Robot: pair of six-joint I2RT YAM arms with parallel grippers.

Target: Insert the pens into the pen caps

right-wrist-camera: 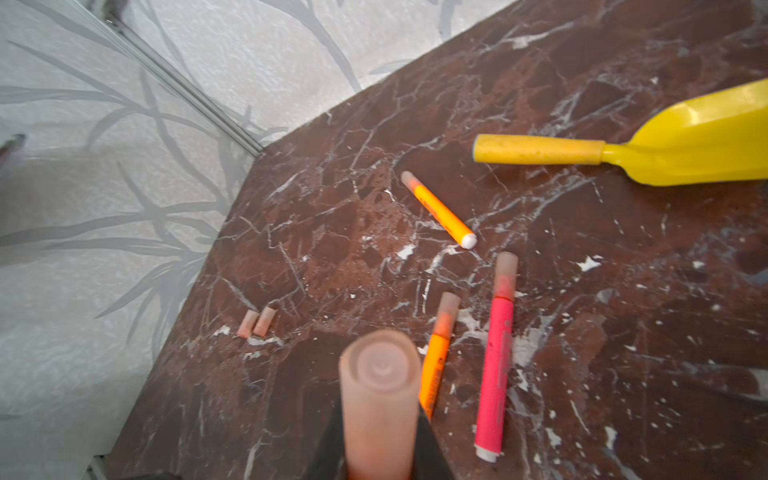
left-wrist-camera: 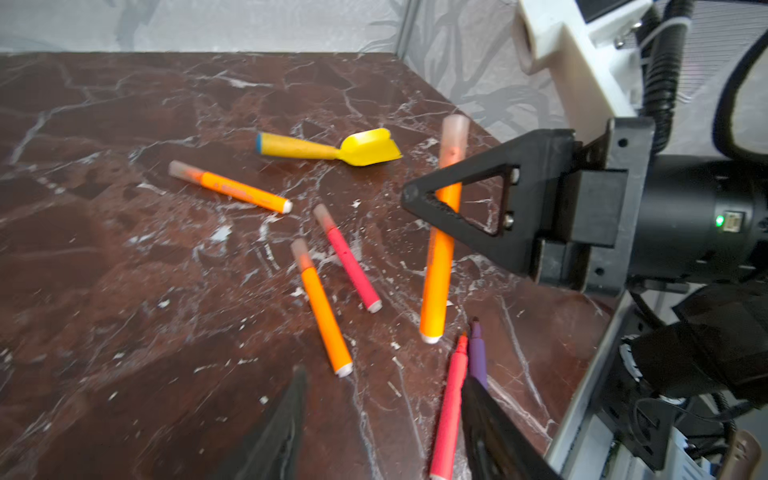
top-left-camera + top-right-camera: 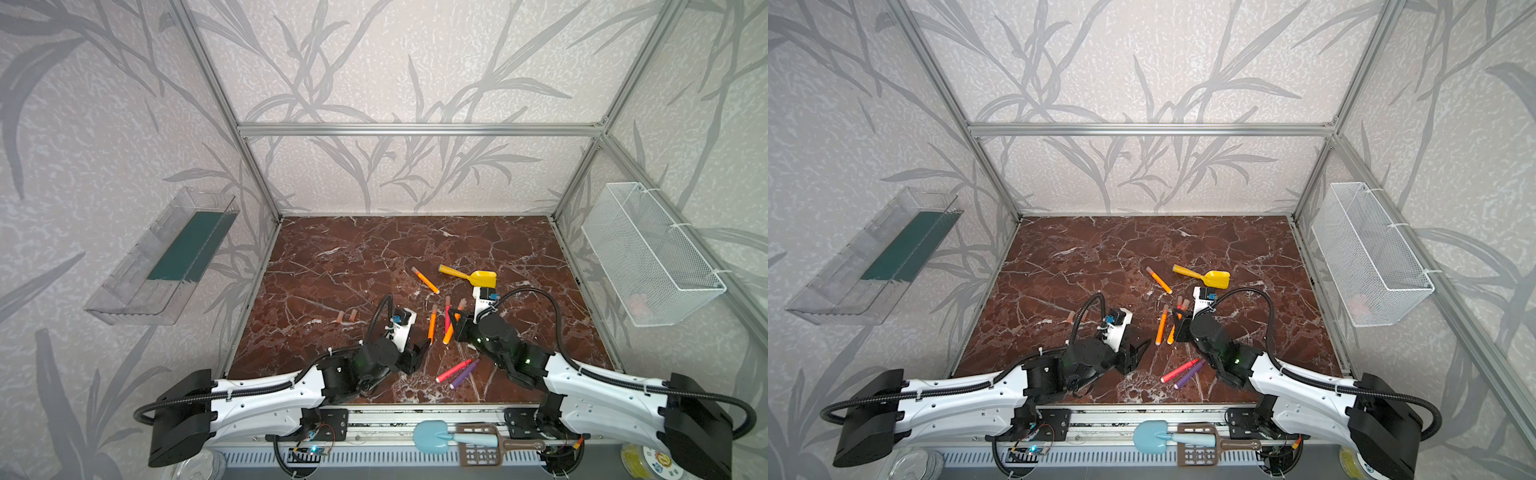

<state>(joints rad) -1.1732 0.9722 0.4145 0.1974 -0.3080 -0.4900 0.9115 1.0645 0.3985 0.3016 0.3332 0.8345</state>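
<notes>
right gripper [image 2: 419, 198] is clamped round the middle of an orange pen [image 2: 436, 286], holding it tilted over the marble table [image 2: 124, 270] with its cap [image 1: 378, 386] on and pointing up, white end down (can't tell if that end touches the table; in the right wrist view the cap just fills the foreground, blurry). left gripper [image 2: 383, 376] is unclenched, jaws well apart with nothing but bare table between them. just ahead of its tips lies a second orange pen [image 2: 324, 316], capped, and beside that a capped red-pink pen [image 2: 351, 262], both flat on the table between the two grippers. right next to one of the left gripper's fingers [image 2: 486, 428] sit the uncapped red-pink pen [image 2: 451, 399] and the purple pen [image 2: 478, 353], side by side, tips aimed toward the held pen's white end. further out beyond both grippers there's a third orange pen [image 2: 232, 189], capped, and past it a yellow scoop [image 2: 332, 149]. two loose caps [image 1: 257, 322] lie side by side on the far side of the left gripper from the right one, well apart from all the pens
</notes>
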